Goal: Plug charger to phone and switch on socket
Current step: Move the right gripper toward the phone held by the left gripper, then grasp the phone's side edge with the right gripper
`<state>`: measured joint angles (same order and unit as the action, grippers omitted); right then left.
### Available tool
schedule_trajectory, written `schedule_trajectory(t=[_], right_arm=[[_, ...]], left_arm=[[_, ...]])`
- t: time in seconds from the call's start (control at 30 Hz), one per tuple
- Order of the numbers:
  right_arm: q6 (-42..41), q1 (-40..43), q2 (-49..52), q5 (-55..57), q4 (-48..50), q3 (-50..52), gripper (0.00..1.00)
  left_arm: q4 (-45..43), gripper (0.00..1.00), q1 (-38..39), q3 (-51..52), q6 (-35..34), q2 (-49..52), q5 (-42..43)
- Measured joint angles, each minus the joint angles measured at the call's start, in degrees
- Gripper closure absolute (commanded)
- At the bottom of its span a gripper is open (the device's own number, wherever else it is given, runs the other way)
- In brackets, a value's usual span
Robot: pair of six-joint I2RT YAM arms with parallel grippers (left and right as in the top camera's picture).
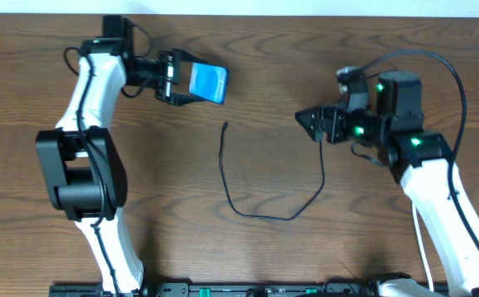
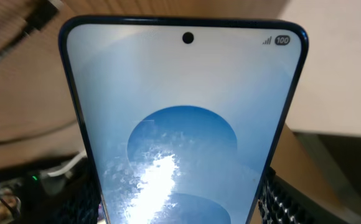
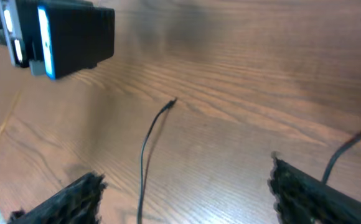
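My left gripper [image 1: 176, 79] is shut on the phone [image 1: 207, 82] and holds it above the table at the back left, with its blue screen lit. In the left wrist view the phone [image 2: 183, 124] fills the frame between the fingers [image 2: 180, 211]. The charger's thin black cable [image 1: 260, 214] lies in a loop on the table, and its plug tip [image 1: 225, 125] points toward the phone. My right gripper [image 1: 315, 124] is open and empty, to the right of the tip. In the right wrist view the cable [image 3: 144, 155] runs between the open fingers [image 3: 187, 193]. The socket is out of view.
A white cord [image 1: 422, 239] runs along the right arm toward the front edge. A small pale object [image 1: 347, 76] sits behind the right wrist; I cannot tell what it is. The phone also shows edge-on in the right wrist view [image 3: 43, 37].
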<state>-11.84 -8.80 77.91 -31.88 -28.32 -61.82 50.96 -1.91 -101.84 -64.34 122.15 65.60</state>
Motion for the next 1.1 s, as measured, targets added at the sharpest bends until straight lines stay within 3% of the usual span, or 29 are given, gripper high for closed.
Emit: schedule_trajectory(t=[0.27, 0.33, 0.43, 0.5, 0.6, 1.1], right_arm=[[-7.56, -5.4, 5.75, 6.69, 4.94, -4.94, 0.26], [-10.12, -6.99, 7.13, 7.21, 6.93, -4.98, 0.01], [-12.17, -9.01, 8.83, 7.76, 7.61, -4.98, 0.01], [-13.44, -10.27, 9.7, 7.8, 7.58, -4.98, 0.04], [-14.45, -11.91, 10.12, 7.74, 8.7, -4.98, 0.17], [-20.04, -14.36, 15.67, 8.92, 11.04, -5.01, 0.35]], left_arm=[[-0.68, 0.42, 3.93, 0.0, -3.98, 0.0, -7.98], [-1.16, 0.42, 4.37, 0.0, -4.79, 0.0, -8.79], [-1.22, 0.42, 4.87, 0.0, -5.33, 0.0, -9.29], [-1.25, 0.42, 5.4, 0.0, -5.55, 0.0, -9.79], [-1.25, 0.42, 6.58, 0.0, -6.01, 0.0, -10.91], [-1.29, 0.42, 14.12, 0.0, -10.69, 0.0, -12.02]])
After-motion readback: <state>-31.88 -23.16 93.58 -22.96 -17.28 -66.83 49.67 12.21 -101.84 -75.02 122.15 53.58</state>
